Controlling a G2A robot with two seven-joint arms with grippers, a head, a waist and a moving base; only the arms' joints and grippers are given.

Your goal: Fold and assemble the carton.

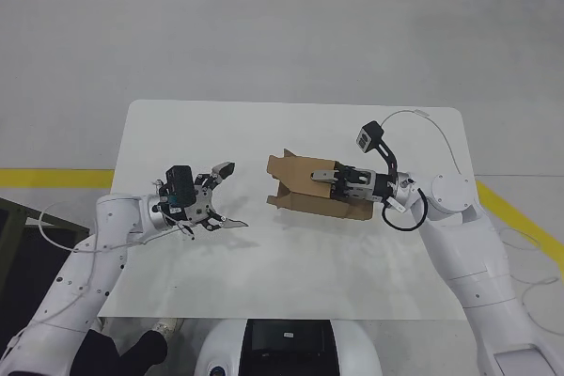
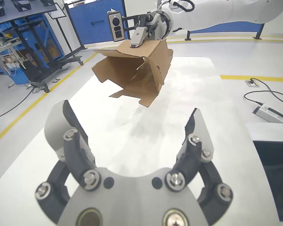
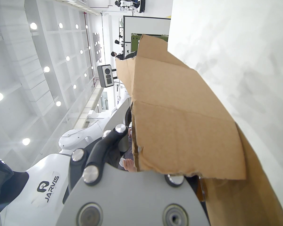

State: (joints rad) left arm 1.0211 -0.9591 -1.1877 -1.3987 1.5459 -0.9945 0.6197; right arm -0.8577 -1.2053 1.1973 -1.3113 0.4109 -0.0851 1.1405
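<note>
One brown cardboard carton (image 1: 310, 185) and two hands are in view. From above, the right hand (image 1: 325, 175) is clamped on the carton's upper panel, and the left hand (image 1: 233, 195) sits well apart from it, spread wide and empty. The left wrist view adds that the carton hangs clear of the white counter (image 2: 155, 128), its open end and loose flaps facing the left hand.
</note>
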